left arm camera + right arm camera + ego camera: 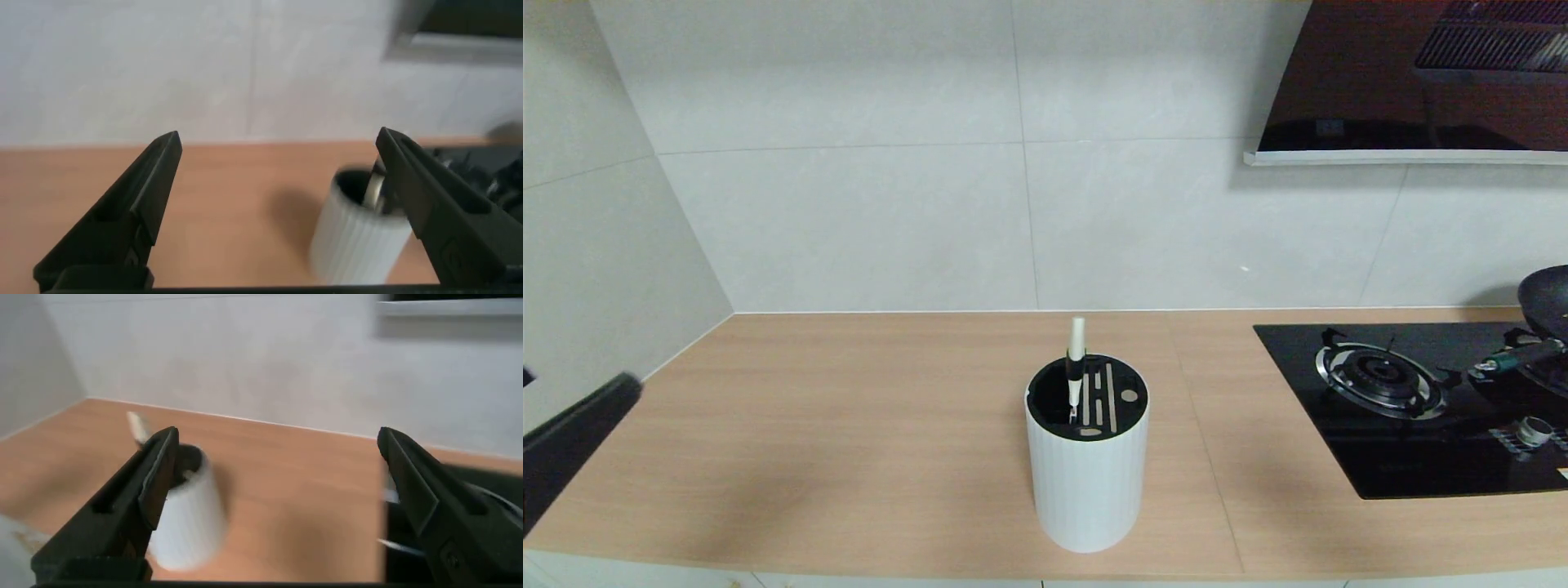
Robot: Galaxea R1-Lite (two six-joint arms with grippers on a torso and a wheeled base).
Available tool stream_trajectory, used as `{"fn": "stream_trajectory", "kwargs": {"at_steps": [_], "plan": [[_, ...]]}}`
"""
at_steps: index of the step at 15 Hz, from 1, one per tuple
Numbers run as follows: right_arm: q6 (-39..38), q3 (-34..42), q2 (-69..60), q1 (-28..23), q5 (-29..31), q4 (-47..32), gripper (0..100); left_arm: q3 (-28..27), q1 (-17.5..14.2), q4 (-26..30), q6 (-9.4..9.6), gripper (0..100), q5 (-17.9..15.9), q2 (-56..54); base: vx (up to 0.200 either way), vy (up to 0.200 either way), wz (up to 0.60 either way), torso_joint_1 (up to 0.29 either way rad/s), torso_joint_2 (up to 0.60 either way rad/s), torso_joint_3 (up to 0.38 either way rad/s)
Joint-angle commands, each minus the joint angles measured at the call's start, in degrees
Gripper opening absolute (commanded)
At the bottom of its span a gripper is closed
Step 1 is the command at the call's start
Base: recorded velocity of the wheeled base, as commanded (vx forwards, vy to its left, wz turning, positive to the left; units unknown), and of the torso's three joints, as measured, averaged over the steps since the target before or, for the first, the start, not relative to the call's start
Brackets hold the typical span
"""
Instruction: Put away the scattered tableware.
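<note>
Your left claw (278, 137) and right claw (276, 434) both gape wide, empty. The white holder (1086, 474) stands on the bench (849, 425), toward its near edge (a cream-handled utensil (1076, 351) upright in one slot).

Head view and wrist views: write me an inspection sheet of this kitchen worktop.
Surface: light wooden countertop.
Job's things: white ribbed holder upright near the front edge; one cream-handled utensil upright in a slot of its top.
Clutter: nothing seen.
Grippers: left gripper open, holding nothing; right gripper open, holding nothing.
Cables: nothing seen.
Surroundings: tiled wall behind; gas hob on the right with a dark pan at its right edge; range hood above.
</note>
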State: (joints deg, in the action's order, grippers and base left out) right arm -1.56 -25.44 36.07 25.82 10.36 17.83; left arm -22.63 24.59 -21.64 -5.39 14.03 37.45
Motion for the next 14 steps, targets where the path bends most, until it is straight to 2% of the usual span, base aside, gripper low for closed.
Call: {"fn": "stream_trajectory", "kwargs": {"at_steps": [1, 2, 3, 5, 6, 8, 9, 10, 12, 13, 14], "plan": [[0.51, 2.68, -22.54, -11.49, -1.84, -14.41, 100, 1.8, -8.68, 19.62, 0.03, 100, -3.84, -26.29, 0.0, 0.0, 0.0, 0.0, 0.0, 0.0], [0.59, 2.15, -25.53, -13.25, -1.92, -17.13, 100, 1.71, -10.7, 23.22, 0.03, 100, -5.24, -30.59, 0.0, 0.0, 0.0, 0.0, 0.0, 0.0], [0.86, 2.15, -29.92, -15.45, -2.36, -20.38, 100, 2.06, -12.11, 25.42, 0.03, 100, -4.1, -31.91, 0.0, 0.0, 0.0, 0.0, 0.0, 0.0], [1.03, 4.61, -30.27, -17.91, -0.61, -21.35, 100, 2.85, -13.25, 22.34, -0.24, 100, 2.58, -31.82, 0.0, 0.0, 0.0, 0.0, 0.0, 0.0], [1.03, 5.84, -30.27, -20.72, 0.36, -20.91, 100, 3.55, -15.8, 21.99, -0.06, 100, 2.58, -31.82, 0.0, 0.0, 0.0, 0.0, 0.0, 0.0], [2.26, 9.01, -34.93, -26.87, -2.36, -21.44, 100, 5.49, -21.86, 21.9, 1.35, 100, 2.49, -32.88, 0.0, 0.0, 0.0, 0.0, 0.0, 0.0], [3.76, 12.08, -35.37, -26.52, -3.59, -20.65, 100, 6.89, -24.06, 22.69, 2.66, 100, 1.09, -36.39, 0.0, 0.0, 0.0, 0.0, 0.0, 0.0], [4.02, 15.07, -35.63, -26.43, -2.98, -19.07, 100, 10.85, -24.5, 22.87, 4.25, 100, -1.55, -37.45, 0.0, 0.0, 0.0, 0.0, 0.0, 0.0], [4.2, 23.24, -35.9, -26.35, -3.42, -11.77, 100, 22.63, -24.5, 17.16, 7.32, 100, -1.9, -37.45, 0.0, 0.0, 0.0, 0.0, 0.0, 0.0], [4.29, 25.44, -35.9, -26.35, -4.3, -10.36, 100, 22.63, -24.5, 18.12, 7.85, 100, -3.57, -37.45, 0.0, 0.0, 0.0, 0.0, 0.0, 0.0], [4.02, 25.35, -35.9, -26.35, -7.29, -14.93, 100, 22.54, -24.5, 19.88, 6.71, 100, -9.02, -37.45, 0.0, 0.0, 0.0, 0.0, 0.0, 0.0]]}}
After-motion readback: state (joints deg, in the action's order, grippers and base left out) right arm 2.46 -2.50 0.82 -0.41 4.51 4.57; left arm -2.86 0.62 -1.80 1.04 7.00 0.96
